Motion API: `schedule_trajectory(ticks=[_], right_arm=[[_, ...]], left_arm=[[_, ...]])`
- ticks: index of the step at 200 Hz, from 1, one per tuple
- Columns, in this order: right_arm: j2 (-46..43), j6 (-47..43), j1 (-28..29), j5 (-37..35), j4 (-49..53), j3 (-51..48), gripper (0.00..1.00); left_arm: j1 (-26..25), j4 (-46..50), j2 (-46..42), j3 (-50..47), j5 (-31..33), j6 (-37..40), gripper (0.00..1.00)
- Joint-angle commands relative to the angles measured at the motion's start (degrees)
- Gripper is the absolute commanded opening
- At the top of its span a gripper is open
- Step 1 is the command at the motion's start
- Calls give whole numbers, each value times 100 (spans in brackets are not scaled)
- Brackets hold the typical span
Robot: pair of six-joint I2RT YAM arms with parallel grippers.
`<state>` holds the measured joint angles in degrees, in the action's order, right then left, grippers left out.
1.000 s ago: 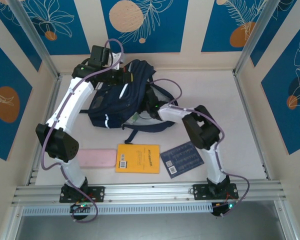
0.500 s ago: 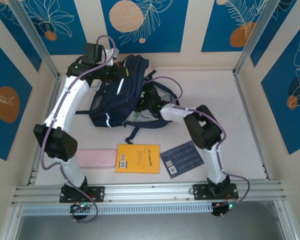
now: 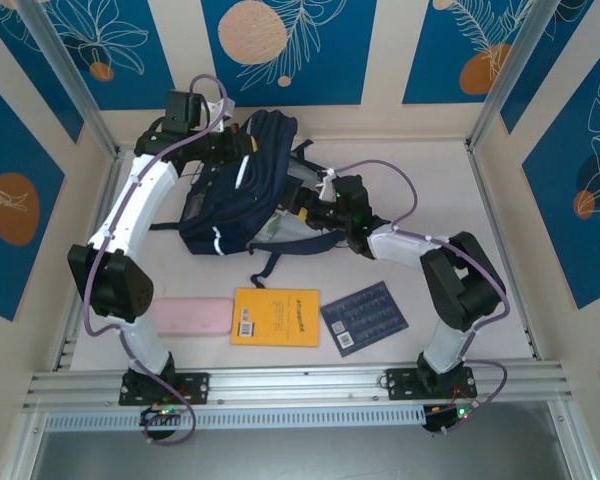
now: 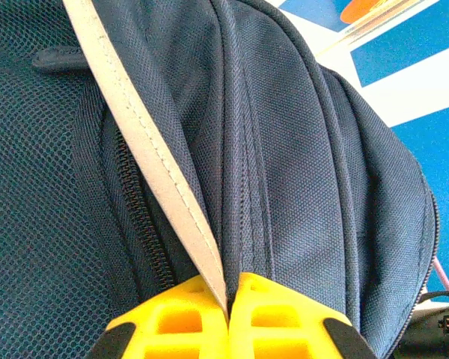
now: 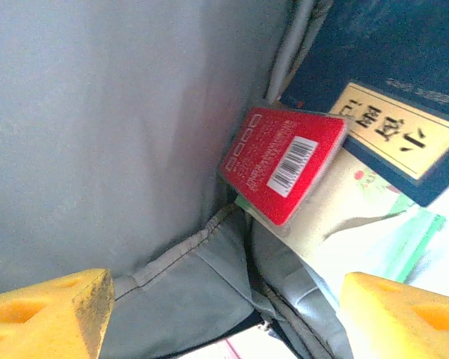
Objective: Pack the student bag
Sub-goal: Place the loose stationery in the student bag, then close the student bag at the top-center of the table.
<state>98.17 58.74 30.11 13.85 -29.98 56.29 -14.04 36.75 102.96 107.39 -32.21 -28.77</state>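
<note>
From above, the student bag [image 3: 242, 195] is lying on the table [image 3: 500, 230], its mouth gaping toward its right side. The left gripper [image 3: 236, 148] is sitting at the bag's far upper edge, touching the fabric. The right gripper [image 3: 305, 203] is reaching into the bag's mouth from the bag's right side. On the near side of the bag, apart from it, three things are lying in a row: a pink case [image 3: 192, 317], a yellow book [image 3: 275, 317] and a dark blue book [image 3: 364, 318].

At the left wrist, the left gripper [image 4: 228, 293] is pressing its yellow fingers [image 4: 280, 318] tight together, pinching a pale grey strip [image 4: 146, 146] sewn along the student bag [image 4: 299, 149]. Navy seams and a zip are running beside that strip, with mesh fabric further to the side.

At the right wrist, the right gripper [image 5: 224, 318] is standing with its yellow fingertips [image 5: 49, 314] far apart and nothing between them. It is looking into the bag's inside, where grey lining [image 5: 97, 112] is covering one wall. A red booklet [image 5: 284, 164] with a barcode is leaning against that lining, lying on top of a pale green book [image 5: 367, 224]. A navy book with a gold label [image 5: 393, 123] is lying just beside the booklet, deeper in the bag.
</note>
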Motion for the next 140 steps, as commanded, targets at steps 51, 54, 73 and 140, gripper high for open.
schedule_trajectory(ticks=[51,54,73,140], right_arm=[[-2180,-1111,235,-2374,1676,-913,74],[-2268,-1160,274,-2424,1687,-966,74],[-2798,-1401,423,-2536,1671,-1313,73],[-4044,-1976,499,-2097,2042,-2070,74]], left_arm=[[-293,-1601,89,-662,-414,-476,7],[-315,-1640,102,-693,-403,-486,8],[-427,-1834,151,-920,-382,-583,20],[-549,-1996,-160,-1491,-209,-656,49]])
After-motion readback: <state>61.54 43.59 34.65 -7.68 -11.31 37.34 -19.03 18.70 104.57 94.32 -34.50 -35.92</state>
